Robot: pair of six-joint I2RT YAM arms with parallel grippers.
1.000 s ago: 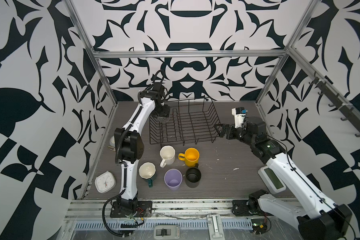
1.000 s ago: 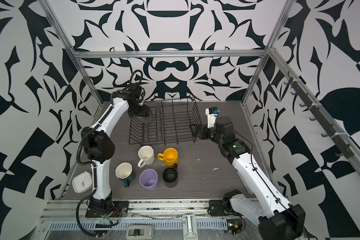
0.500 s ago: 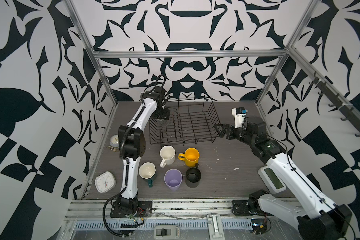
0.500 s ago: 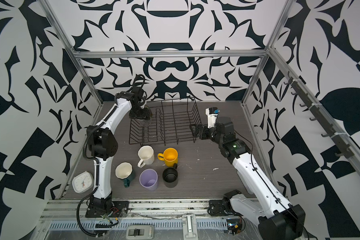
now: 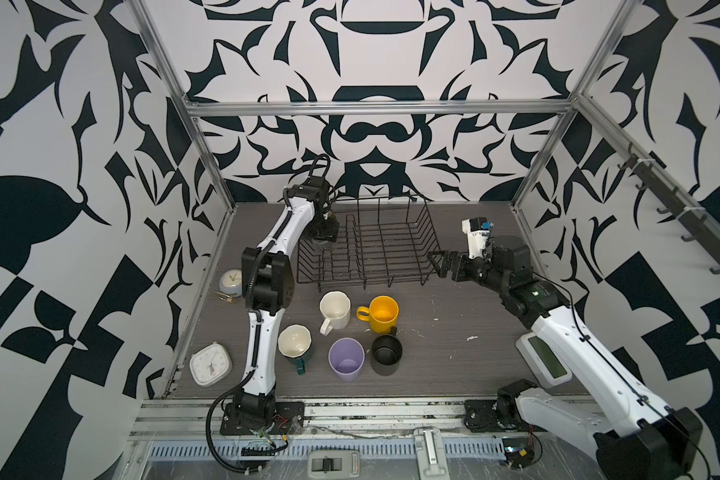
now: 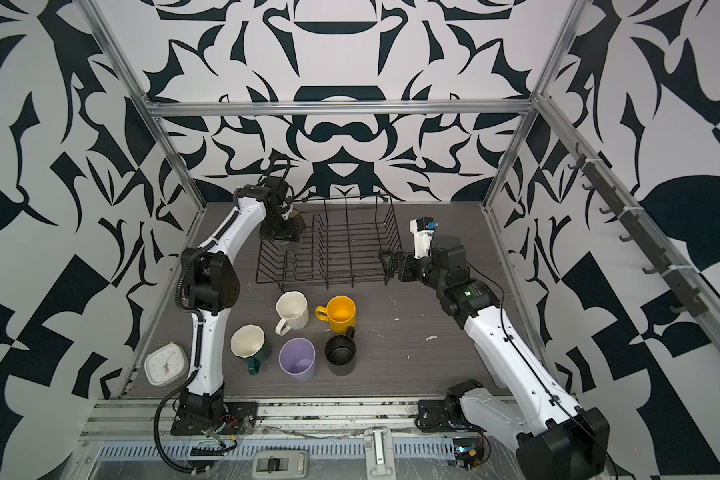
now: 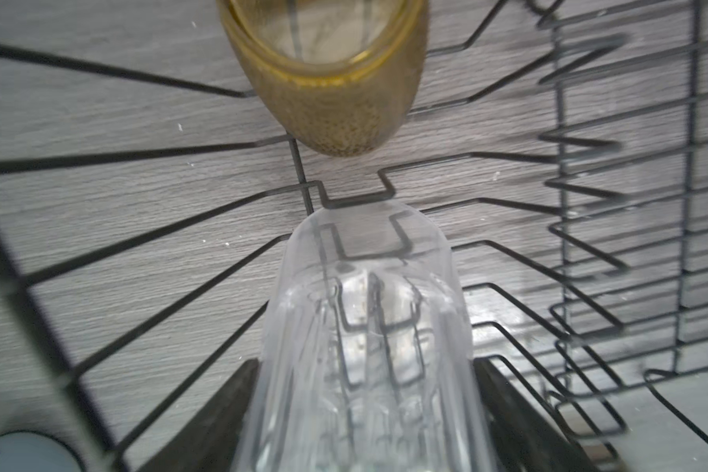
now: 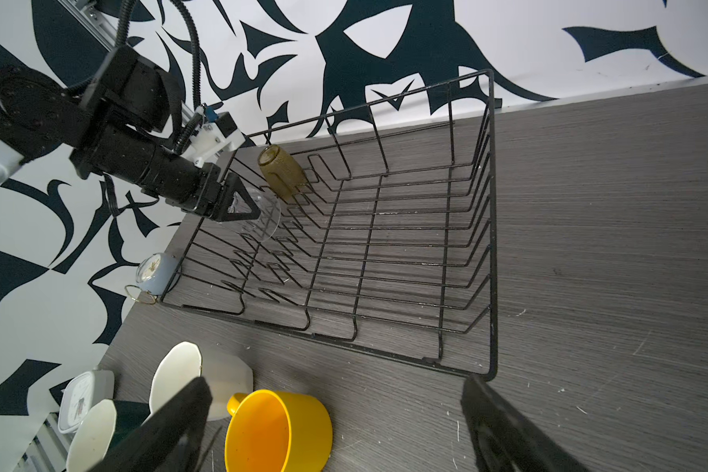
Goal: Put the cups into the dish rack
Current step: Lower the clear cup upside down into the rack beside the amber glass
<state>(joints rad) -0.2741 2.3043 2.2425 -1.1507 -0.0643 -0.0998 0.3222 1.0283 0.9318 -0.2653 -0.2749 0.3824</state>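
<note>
Top views: your left gripper (image 5: 324,237) is holding the clear tumbler (image 5: 321,247) over the far-left corner of the dish rack (image 5: 364,281), next to the racked, tilted amber tumbler (image 6: 299,218), probably packing the row.

Left wrist: jaws are clamping the tumbler's sides, open rim pointing at the wires.

Right wrist: right gripper (image 8: 336,384) is hanging spread wide and empty by the rack's right side, facing the yellow mug (image 8: 276,433), likely staging the next pick.

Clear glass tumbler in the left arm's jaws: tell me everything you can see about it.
The clear glass tumbler is see-through with lengthwise ribs and a smooth, round open rim. The left gripper holds it, a black jaw on each side, open end pointing down into the black wire dish rack. It is apart from the amber beaded tumbler tilted in the rack. Whether it touches the wires is unclear.
</note>
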